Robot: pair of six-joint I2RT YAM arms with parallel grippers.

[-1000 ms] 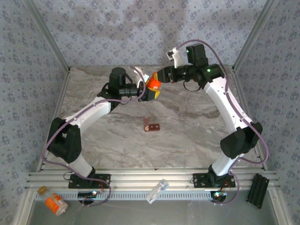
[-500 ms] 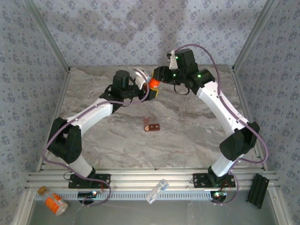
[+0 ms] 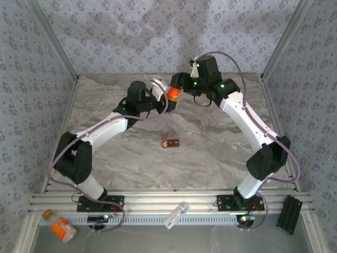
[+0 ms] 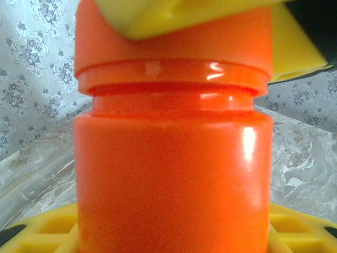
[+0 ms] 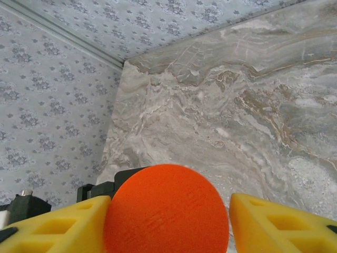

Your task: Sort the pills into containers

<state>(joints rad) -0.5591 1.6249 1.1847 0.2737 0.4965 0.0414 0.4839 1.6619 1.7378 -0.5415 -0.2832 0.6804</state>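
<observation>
A plain orange bottle (image 3: 172, 95) is held above the back of the table, and my left gripper (image 3: 169, 103) is shut on its body. Seen from the left wrist, the bottle (image 4: 174, 174) stands between my yellow fingers (image 4: 42, 232). My right gripper (image 3: 174, 88) straddles the orange cap (image 5: 166, 211) from above and is open. Its left finger (image 5: 58, 226) lies against the cap, while the right finger (image 5: 279, 224) stands clear of it. The containers (image 3: 170, 142), a small dark red-brown box, lie mid-table. The pills are hidden.
On the front ledge lie a tan-capped labelled orange bottle (image 3: 62, 228), a clear plastic tube (image 3: 176, 215) and a black block (image 3: 289, 213). Patterned walls close in the marble table (image 3: 221, 153) on three sides.
The right arm shifted slightly left and stayed at the bottle's cap. Its jaws were tight on the cap and have now widened. The left gripper kept hold of the bottle.
</observation>
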